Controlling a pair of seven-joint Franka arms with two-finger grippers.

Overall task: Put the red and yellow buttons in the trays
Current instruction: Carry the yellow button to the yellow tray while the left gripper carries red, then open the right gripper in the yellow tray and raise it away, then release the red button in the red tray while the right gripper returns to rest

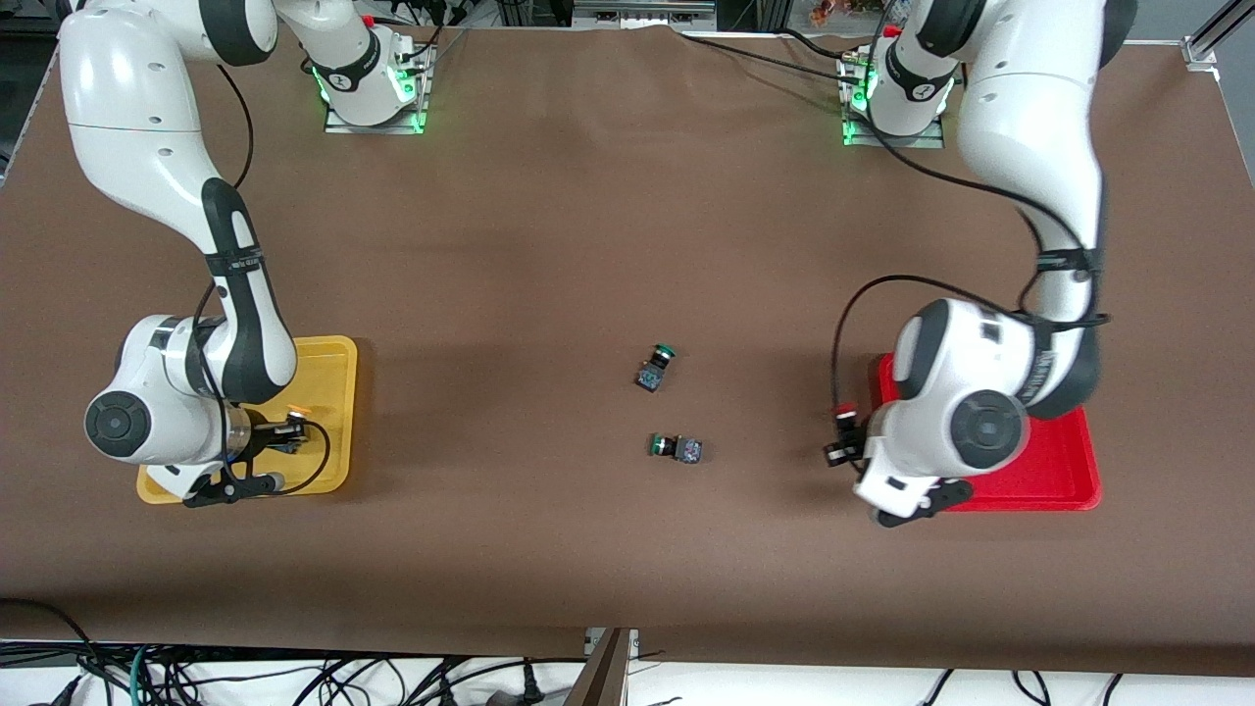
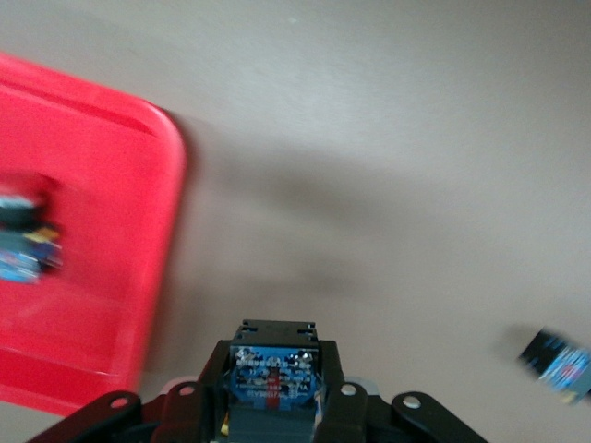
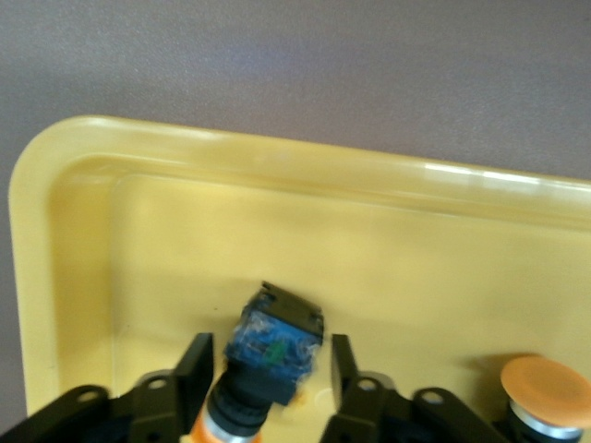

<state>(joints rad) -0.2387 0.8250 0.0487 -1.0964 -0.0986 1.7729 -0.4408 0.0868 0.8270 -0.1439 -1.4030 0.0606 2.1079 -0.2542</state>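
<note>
left gripper pinches a red button over bare table just beside the red tray, another button already in it. right gripper spread over the yellow tray, a yellow button loose between its fingers, a second yellow button beside. buttons look light, rigid, small; grip the blocky body. low rims, open table around; two green buttons mid-table.

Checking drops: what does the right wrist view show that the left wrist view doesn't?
Right wrist only: the yellow tray, a yellow-capped button between the open right gripper fingers, and a second orange-yellow cap already in the tray. Left wrist only: the red tray holding one button, and the left gripper shut on another button over the table beside that tray. Shared: brown table.
</note>
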